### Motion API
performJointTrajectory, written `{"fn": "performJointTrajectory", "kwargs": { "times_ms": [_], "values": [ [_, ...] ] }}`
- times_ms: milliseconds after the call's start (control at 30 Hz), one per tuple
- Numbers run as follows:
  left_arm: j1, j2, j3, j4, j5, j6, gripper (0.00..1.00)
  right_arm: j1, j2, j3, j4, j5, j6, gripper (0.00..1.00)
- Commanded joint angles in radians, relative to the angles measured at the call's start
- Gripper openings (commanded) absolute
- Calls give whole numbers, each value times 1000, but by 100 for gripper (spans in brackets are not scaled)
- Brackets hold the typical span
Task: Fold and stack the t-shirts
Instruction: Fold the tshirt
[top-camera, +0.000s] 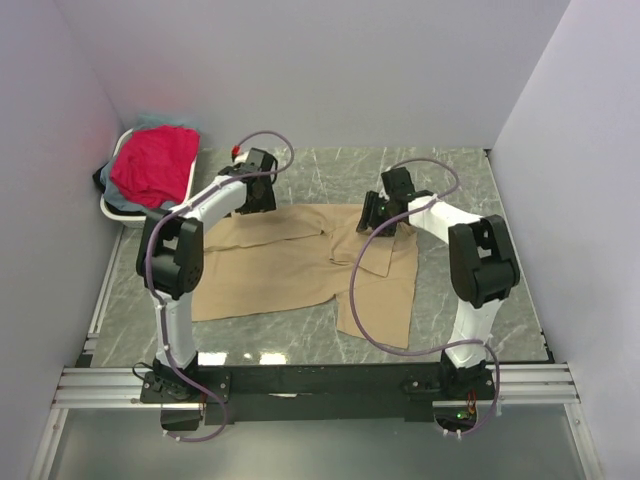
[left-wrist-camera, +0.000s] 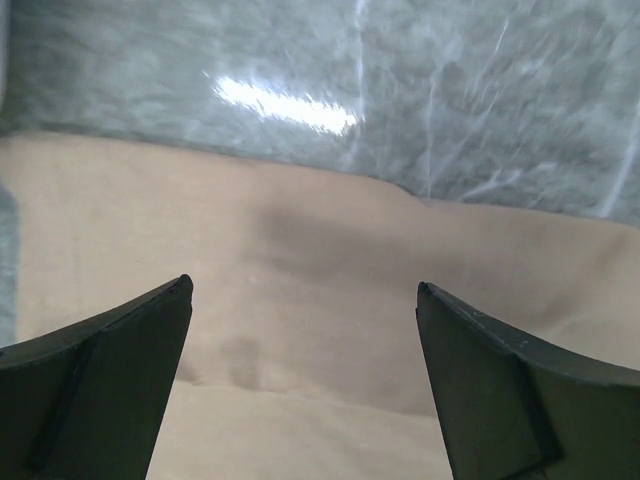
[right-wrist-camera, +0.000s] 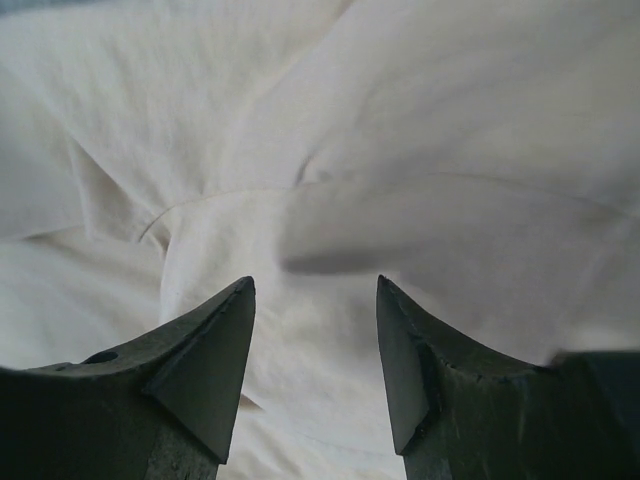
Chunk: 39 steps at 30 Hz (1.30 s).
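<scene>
1. Shirt in tan (top-camera: 290, 270) lies spread on the table (top-camera: 330, 170).
2. I see my left claw (left-wrist-camera: 305, 290) wide above its far edge.
3. My right claw (right-wrist-camera: 315, 285) stands parted, empty, over its folds.

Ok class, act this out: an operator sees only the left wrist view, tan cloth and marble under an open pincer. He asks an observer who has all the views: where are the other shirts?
Observer: A red shirt tops a pile in the white basket, in the far left corner.
Operator: And the right pincer?
Observer: The right pincer is open above the tan shirt, holding nothing.
Operator: Does the tan shirt lie flat?
Observer: Mostly. Its right side is creased, with cloth overlapping there.
</scene>
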<state>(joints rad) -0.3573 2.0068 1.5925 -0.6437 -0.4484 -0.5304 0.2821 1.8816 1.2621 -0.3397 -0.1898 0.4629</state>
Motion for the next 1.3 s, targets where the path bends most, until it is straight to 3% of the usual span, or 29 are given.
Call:
{"fn": "performJointTrajectory", "kwargs": {
  "times_ms": [0, 233, 433, 600, 933, 1100, 1267],
  "values": [
    [-11, 58, -14, -8, 1, 12, 99, 3, 27, 19, 74, -85, 33, 59],
    [-11, 79, -81, -11, -55, 0, 99, -27, 89, 11, 48, -65, 62, 59],
    [-8, 182, -30, -69, -154, 3, 99, -113, 125, 16, 25, -43, 94, 59],
    [-9, 234, 52, -53, -109, 62, 99, -149, 154, 69, -2, -99, 105, 59],
    [-9, 406, 377, -120, -29, 205, 100, -199, 202, 148, -6, -155, 171, 60],
    [-9, 402, 383, -88, -26, 250, 99, -213, 182, 167, -27, -76, 165, 63],
    [-15, 313, 290, 2, 7, 245, 99, -221, 127, 148, -9, -36, 111, 63]
  ]
}}
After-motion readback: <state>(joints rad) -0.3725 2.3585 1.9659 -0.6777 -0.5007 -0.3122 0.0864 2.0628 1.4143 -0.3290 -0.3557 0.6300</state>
